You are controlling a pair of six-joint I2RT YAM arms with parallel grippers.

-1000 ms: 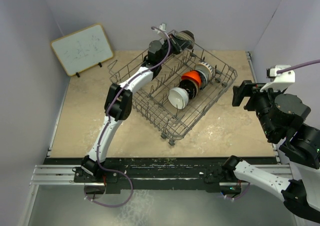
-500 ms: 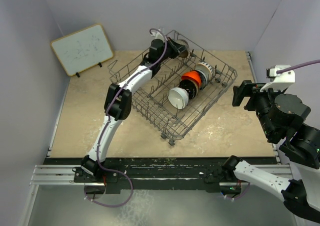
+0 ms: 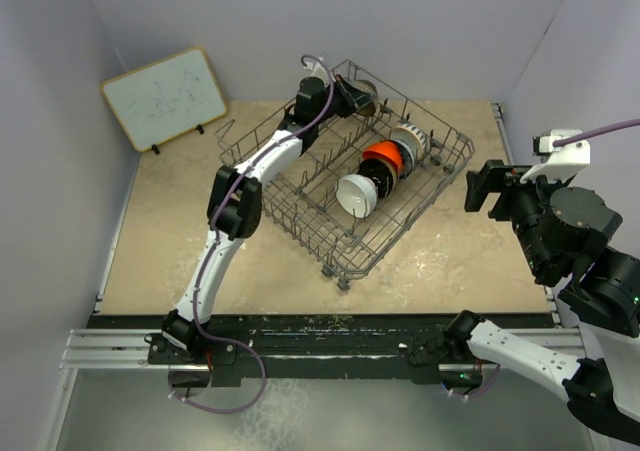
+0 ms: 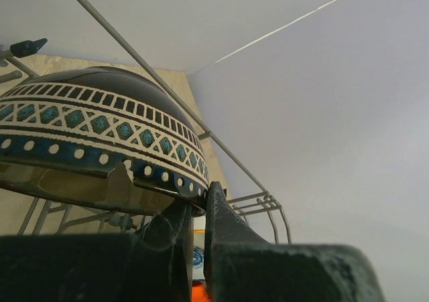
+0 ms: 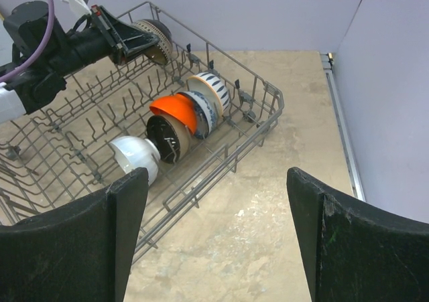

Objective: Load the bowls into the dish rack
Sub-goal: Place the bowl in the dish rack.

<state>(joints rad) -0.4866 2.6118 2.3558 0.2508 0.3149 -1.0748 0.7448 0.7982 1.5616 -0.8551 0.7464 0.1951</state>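
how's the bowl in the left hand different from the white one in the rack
The patterned bowl has a rim band of diamonds and dots; the white bowl is plain. The left hand pinches the patterned bowl's rim; the white bowl stands free between tines. The patterned bowl is at the far corner of the dish rack; the white bowl ends the row nearer the arms. Both are small and round.
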